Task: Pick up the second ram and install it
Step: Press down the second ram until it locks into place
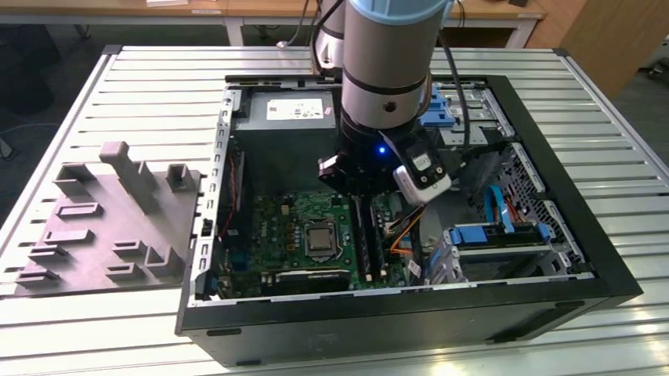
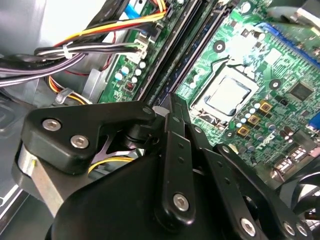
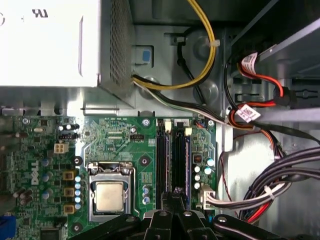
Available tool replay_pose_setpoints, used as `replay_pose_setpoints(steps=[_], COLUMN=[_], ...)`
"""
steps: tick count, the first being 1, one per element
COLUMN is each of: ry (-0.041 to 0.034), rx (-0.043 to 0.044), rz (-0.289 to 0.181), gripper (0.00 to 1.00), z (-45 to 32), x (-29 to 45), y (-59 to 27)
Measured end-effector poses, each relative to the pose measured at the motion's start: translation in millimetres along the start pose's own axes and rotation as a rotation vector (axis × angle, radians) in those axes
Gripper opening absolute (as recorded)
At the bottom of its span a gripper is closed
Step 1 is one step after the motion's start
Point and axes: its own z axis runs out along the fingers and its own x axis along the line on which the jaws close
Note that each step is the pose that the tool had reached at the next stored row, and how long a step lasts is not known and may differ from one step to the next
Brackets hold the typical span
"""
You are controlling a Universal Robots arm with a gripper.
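My gripper (image 1: pixel 361 188) reaches down into the open computer case (image 1: pixel 544 290), right over the black memory slots (image 1: pixel 366 235) of the green motherboard (image 1: pixel 282 227). In both wrist views the black fingers are pressed together, with their tips (image 3: pixel 173 192) (image 2: pixel 170 100) at the near end of the slot rails (image 3: pixel 172 155) (image 2: pixel 187 45). No strip shows between the fingers. The second ram is hidden; I cannot tell it apart from the rails under the fingertips.
The processor socket (image 3: pixel 110 196) lies beside the slots. Bundled cables (image 3: pixel 280 185) and a blue-trimmed drive cage (image 1: pixel 502 235) crowd the other side. The power supply box (image 3: pixel 50 45) sits at the case's far end. A grey moulded tray (image 1: pixel 105 227) lies outside, at the exterior view's left.
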Motion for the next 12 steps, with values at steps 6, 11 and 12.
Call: replay_pose_setpoints(steps=[6,11,12], ry=[0.0,0.0,0.0001], rx=[-0.0032,-0.0055,-0.0064], rz=[0.0,0.0,0.0], gripper=[0.1,0.1,0.1], z=[1.2,2.3,2.6], x=[0.1,0.2,0.2], y=[7.6,13.5,14.4])
